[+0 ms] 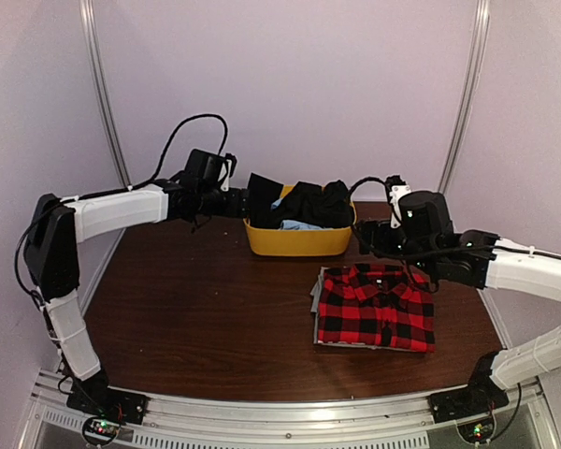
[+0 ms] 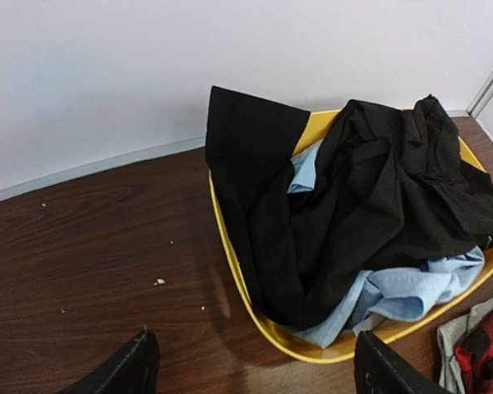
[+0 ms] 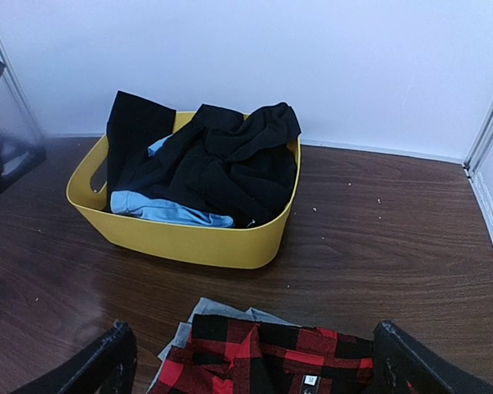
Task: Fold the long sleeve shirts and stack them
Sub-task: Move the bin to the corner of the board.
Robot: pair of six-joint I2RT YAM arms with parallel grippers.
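the red-and-black plaid shirt [image 1: 376, 307] lies folded flat on the dark wooden table [image 1: 196, 309], right of centre in the top view and lower in the frame than the bin. it makes a neat rectangle, a little wider than deep as the frame shows it. its collar end points up the frame toward the bin. the check is bold and square. a grey cloth [image 3: 195, 322] peeks out under its left and far edges. a small white label [image 3: 310, 380] sits inside the collar; its writing is too small to read.

the right gripper [image 3: 253, 328] hangs over the shirt's collar end, fingers spread wide with nothing between them. in the left wrist view the left gripper [image 2: 255, 335] hovers at the bin's left side, its fingers also parted and holding nothing.

further up the frame stands the yellow bin [image 1: 297, 245]. the black shirt [image 2: 370, 197] is heaped in it, crumpled, with no clear long axis. one flat panel of the black shirt drapes up and over the bin's left rim. a light blue cloth [image 2: 411, 287] is bunched under it. behind the bin is a pale wall [image 1: 290, 84].
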